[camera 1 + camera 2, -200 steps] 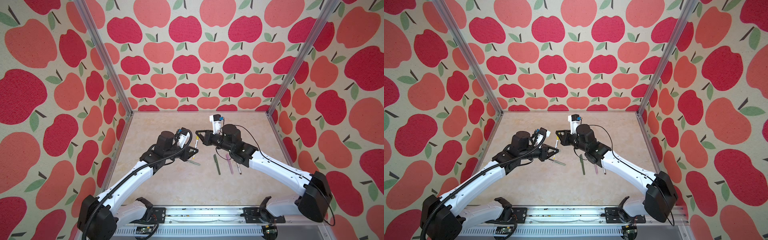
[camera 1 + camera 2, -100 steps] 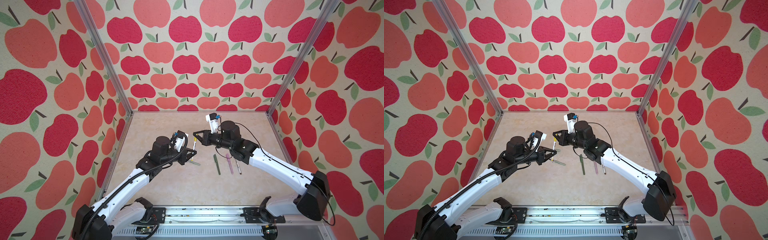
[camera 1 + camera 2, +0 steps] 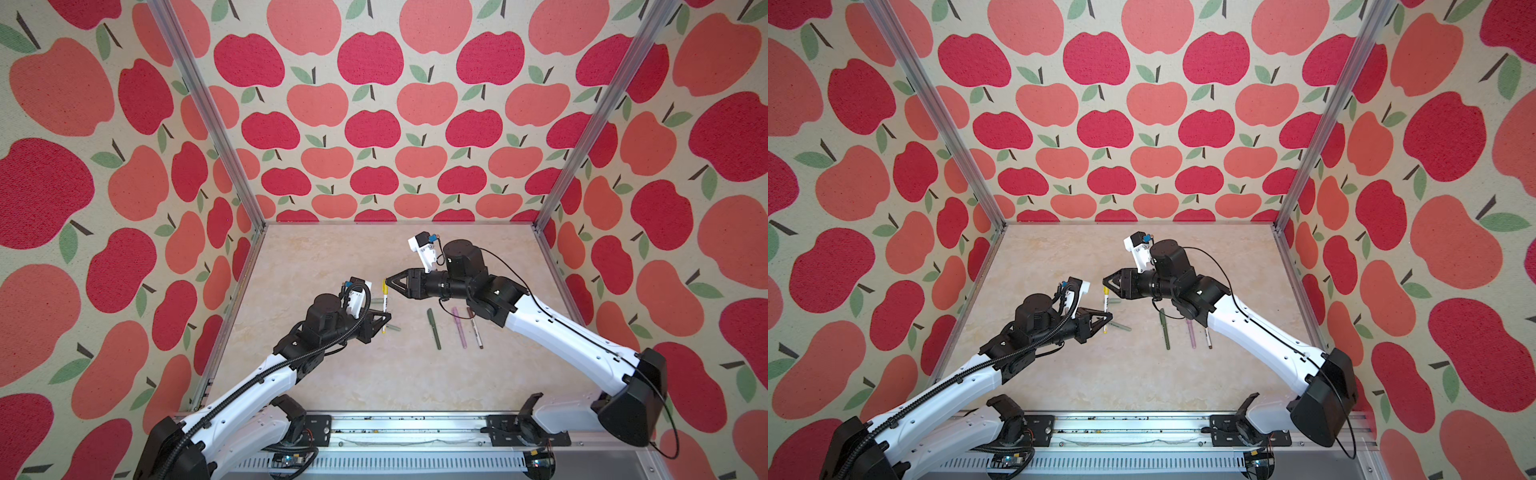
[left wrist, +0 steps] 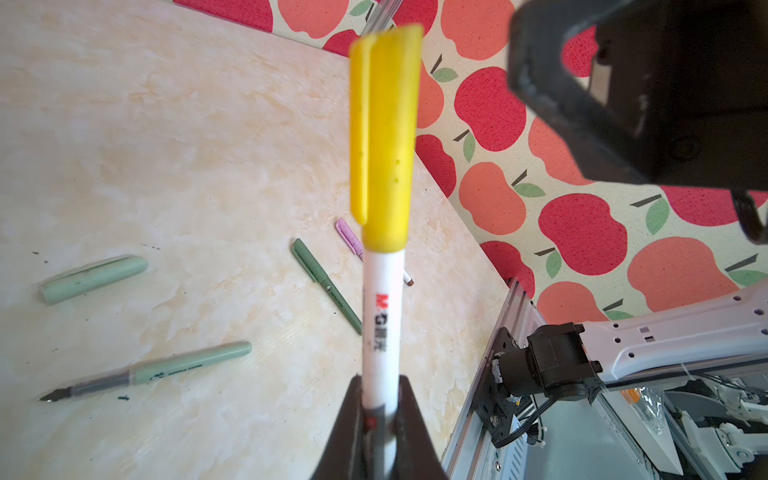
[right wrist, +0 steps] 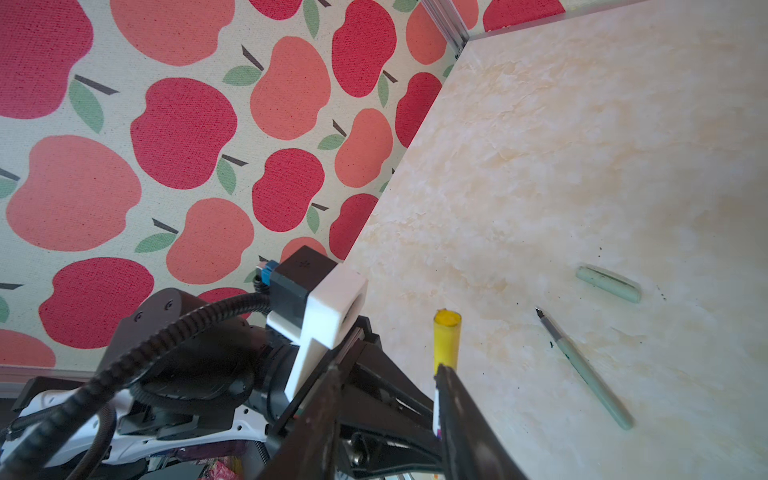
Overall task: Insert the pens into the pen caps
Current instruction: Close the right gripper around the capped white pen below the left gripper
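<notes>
Fingers (image 4: 347, 419) of the left gripper (image 3: 385, 321) are pressed together on the lower end of the white pen (image 3: 384, 307) and hold it upright above the table (image 3: 332, 374). The yellow cap (image 4: 384, 137) sits on the upper end of this pen. Fingers (image 5: 457, 415) of the right gripper (image 3: 389, 282) stand a little apart, with a clear gap between them. They hold nothing, and one fingertip is just beside the yellow cap.

On the table, close under the left gripper, the pale green pen (image 4: 166, 370) lies without a cap, its dark tip bare. The pale green cap (image 4: 93, 277) lies near it and does not touch it. Nearer to the right arm, the dark green pen (image 3: 434, 328), the pink pen (image 3: 459, 328) and the brown-capped pen (image 3: 475, 328) lie side by side with their caps on.
</notes>
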